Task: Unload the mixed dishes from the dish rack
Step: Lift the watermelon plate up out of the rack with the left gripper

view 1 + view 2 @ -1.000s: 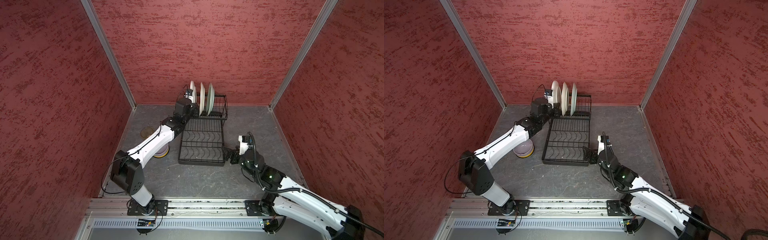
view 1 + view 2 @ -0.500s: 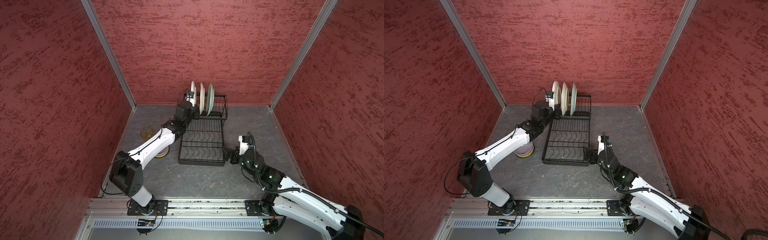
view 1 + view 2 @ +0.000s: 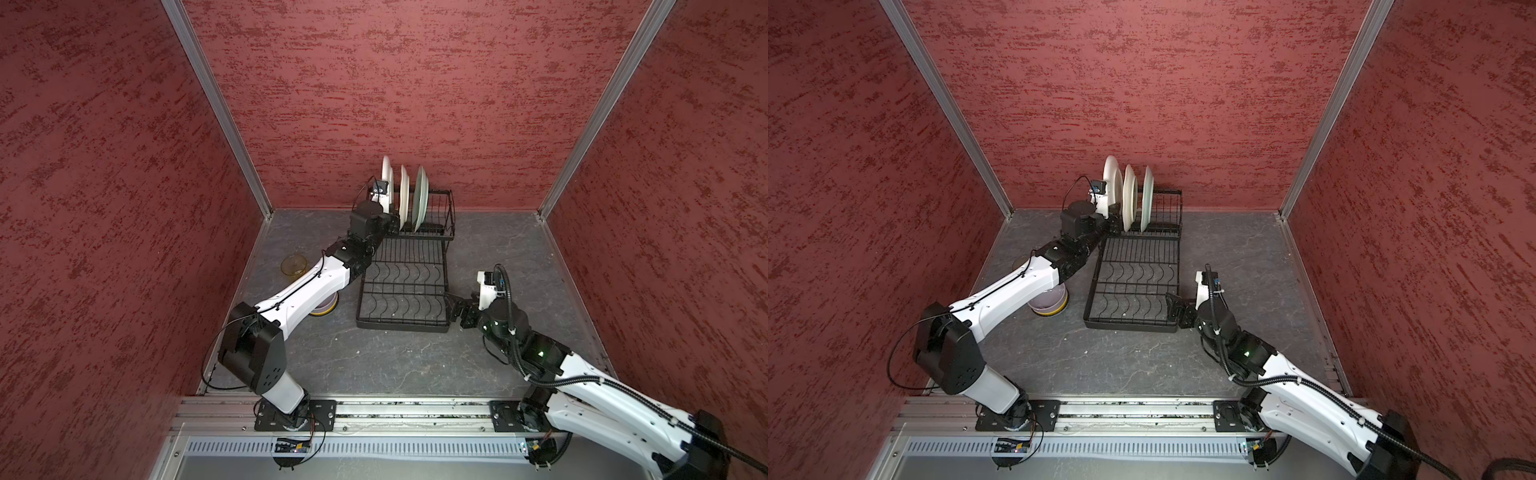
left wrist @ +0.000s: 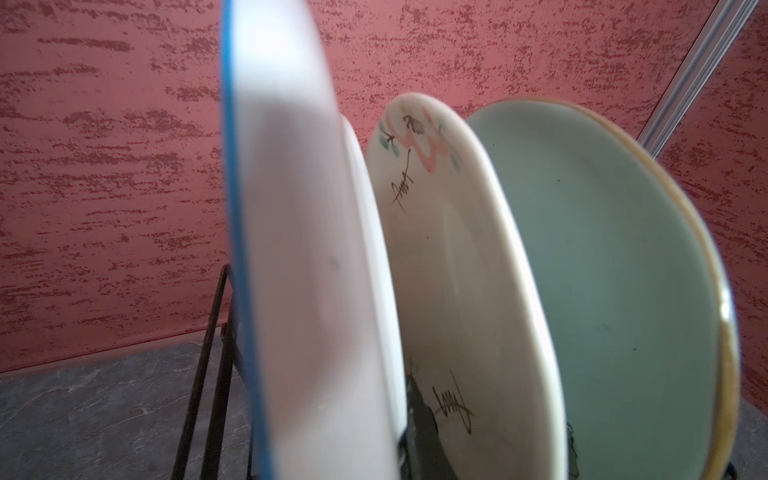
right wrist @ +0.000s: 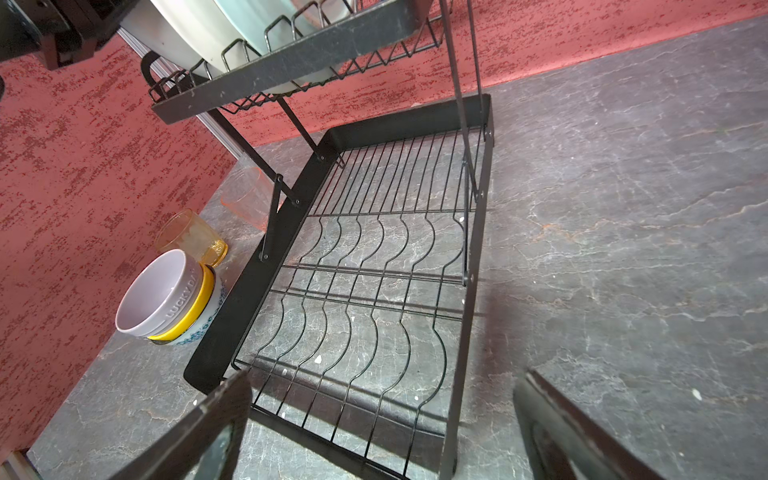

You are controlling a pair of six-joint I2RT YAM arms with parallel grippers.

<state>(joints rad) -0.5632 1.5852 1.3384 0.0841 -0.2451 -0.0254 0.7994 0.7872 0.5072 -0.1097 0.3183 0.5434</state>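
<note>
Left fingers (image 4: 422, 428) pinching blue-rimmed plate (image 4: 299, 249), three plates (image 3: 402, 199) (upright), three bowls (image 5: 153, 291)

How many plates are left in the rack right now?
3, all upright in the dish rack's raised back tier: a blue-rimmed white plate at the left end, a flowered cream plate in the middle, a pale green plate on the right. None seems hidden.

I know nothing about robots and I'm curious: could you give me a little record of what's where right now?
rack: black wire, lower tier bare
plates: white plate, flowered plate, green plate, upright in the back tier
left fingers: closed on the white plate's edge
right fingers: open, empty, by the rack's near corner
table: bowls stacked, amber tumbler, pink tumbler, all left of rack
</note>
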